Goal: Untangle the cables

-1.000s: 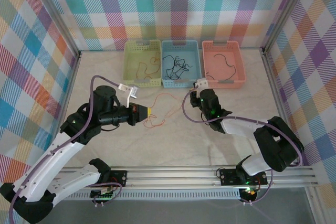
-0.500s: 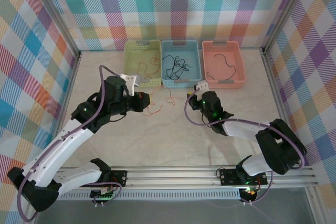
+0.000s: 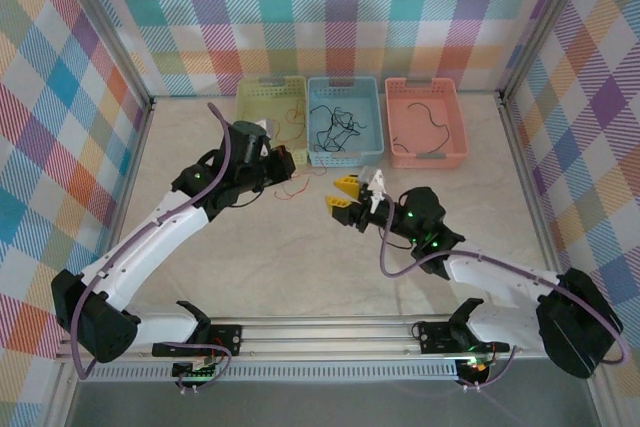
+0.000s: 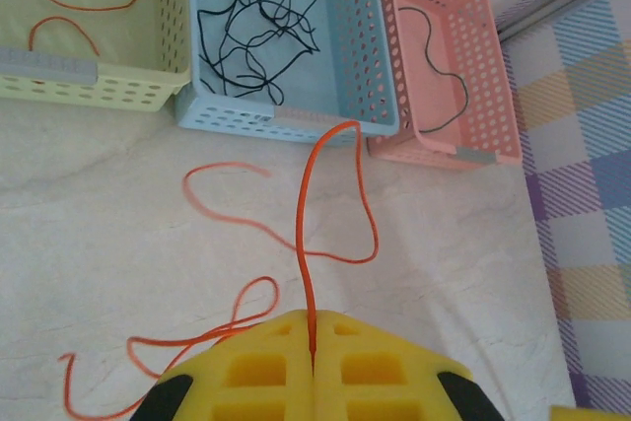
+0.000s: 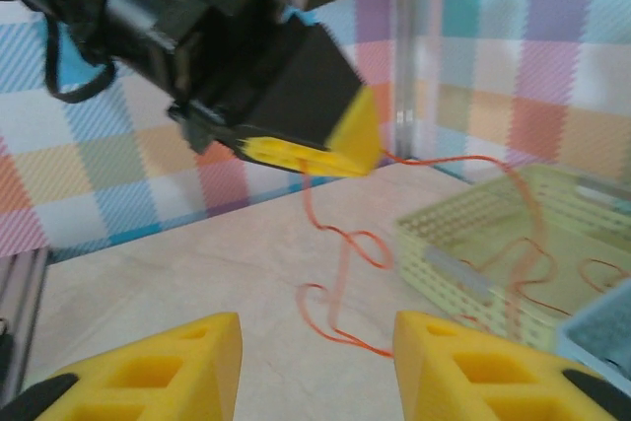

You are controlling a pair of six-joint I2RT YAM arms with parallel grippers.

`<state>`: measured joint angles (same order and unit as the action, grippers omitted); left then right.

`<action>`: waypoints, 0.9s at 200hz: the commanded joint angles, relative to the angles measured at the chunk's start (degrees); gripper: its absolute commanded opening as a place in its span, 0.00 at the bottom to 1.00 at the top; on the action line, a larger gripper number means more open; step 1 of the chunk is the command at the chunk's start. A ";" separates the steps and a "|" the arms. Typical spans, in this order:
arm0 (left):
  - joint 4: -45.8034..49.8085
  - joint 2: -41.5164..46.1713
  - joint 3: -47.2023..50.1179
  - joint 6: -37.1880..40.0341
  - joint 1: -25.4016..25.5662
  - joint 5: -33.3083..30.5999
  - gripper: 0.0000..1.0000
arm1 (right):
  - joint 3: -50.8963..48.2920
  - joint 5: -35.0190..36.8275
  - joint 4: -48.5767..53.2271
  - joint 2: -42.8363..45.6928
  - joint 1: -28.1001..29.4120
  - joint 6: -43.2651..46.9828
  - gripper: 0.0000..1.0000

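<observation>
Left claw: I see it clamped on orange cable, which loops over table;
Right claw: partly open, near blue basket;
Black cables: inside that basket

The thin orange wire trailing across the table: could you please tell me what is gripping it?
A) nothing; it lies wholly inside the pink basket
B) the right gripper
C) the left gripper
C: the thin orange wire rises from between the shut yellow pads of the left gripper, while the right gripper stands open, holding nothing.
</observation>
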<state>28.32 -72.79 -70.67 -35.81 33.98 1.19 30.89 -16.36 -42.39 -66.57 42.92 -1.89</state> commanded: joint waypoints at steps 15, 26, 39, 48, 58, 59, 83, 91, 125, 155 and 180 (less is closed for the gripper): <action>-3.71 -0.51 -1.94 -4.20 -0.23 3.33 0.00 | 5.71 -3.57 -3.61 -10.07 2.99 3.14 0.46; -3.88 -0.51 -1.99 -4.76 -0.23 4.18 0.00 | 7.75 -2.91 -3.96 -12.88 3.37 3.12 0.46; -4.05 -0.41 -1.93 -5.36 -0.23 4.97 0.00 | 9.94 -1.29 -4.26 -15.50 3.48 3.07 0.47; -3.98 -0.17 -2.01 -5.44 -0.23 5.22 0.00 | 11.02 -0.13 -5.21 -17.24 3.47 2.95 0.50; -3.99 -0.15 -2.03 -5.61 -0.23 5.51 0.00 | 12.44 -0.15 -6.00 -19.01 3.49 3.12 0.52; -3.98 -0.15 -2.02 -5.60 -0.23 5.59 0.00 | 12.57 -0.24 -6.02 -19.20 3.49 3.12 0.52; -4.30 -0.35 -2.03 -6.07 -0.23 7.20 0.00 | 17.88 -1.16 -3.24 -23.35 3.58 2.41 0.57; -4.81 -0.38 -1.93 -6.41 -0.15 7.98 0.00 | 19.39 0.27 -2.75 -24.71 3.66 1.94 0.57; -5.78 0.41 -2.02 -7.32 -0.14 9.32 0.00 | 23.66 4.66 -4.22 -31.13 3.58 -1.31 0.56; -4.81 0.94 -3.99 -7.07 -0.14 9.43 0.00 | 25.61 3.18 -4.95 -35.70 3.67 -3.28 0.45; -5.06 2.06 -4.55 -7.87 -0.14 10.05 0.00 | 25.01 2.57 -6.89 -37.81 3.67 -3.58 0.30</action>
<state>26.48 -73.12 -71.66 -42.72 33.21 7.88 55.46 -12.86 -48.49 -101.47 46.11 -3.99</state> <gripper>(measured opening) 0.052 0.375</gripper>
